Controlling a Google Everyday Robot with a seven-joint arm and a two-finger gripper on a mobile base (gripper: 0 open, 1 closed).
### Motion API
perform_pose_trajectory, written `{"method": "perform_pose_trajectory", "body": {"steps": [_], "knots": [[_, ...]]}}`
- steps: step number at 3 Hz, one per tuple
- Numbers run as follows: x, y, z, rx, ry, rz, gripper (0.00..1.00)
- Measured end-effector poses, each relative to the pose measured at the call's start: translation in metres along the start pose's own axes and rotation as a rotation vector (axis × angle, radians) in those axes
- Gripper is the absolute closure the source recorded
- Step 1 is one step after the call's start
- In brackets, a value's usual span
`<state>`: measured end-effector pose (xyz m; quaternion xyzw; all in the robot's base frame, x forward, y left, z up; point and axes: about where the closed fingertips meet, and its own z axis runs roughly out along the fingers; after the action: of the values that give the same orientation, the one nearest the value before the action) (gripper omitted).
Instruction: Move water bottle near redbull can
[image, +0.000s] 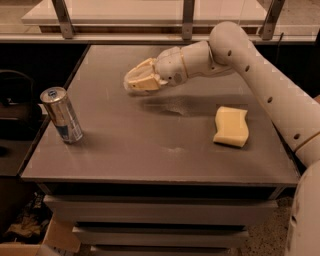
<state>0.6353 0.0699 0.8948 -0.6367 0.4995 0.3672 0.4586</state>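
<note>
The redbull can (62, 115), silver with blue panels, stands upright near the table's left edge. My gripper (136, 82) hovers over the middle-back of the table (150, 150), to the right of the can and behind it, well apart from it. Its yellowish fingers (147, 75) are closed around the water bottle (131, 85). The clear bottle is mostly hidden between them, and only a pale bit shows at the fingertips.
A yellow sponge (231, 126) lies on the right side of the table. A railing and a pale counter run behind the table. A dark object sits off the left edge, and cardboard lies on the floor at lower left.
</note>
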Motion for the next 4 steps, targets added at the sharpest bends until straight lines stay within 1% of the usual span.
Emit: {"method": "perform_pose_trajectory", "body": {"steps": [1,2,4], "knots": [[-0.0033,0.0126,0.0066,-0.012,-0.003,-0.023,1.00],[-0.0036,0.0131,0.0095,-0.017,-0.004,-0.022,0.81],[-0.0047,0.0145,0.0146,-0.027,-0.007,-0.023,0.35]]}}
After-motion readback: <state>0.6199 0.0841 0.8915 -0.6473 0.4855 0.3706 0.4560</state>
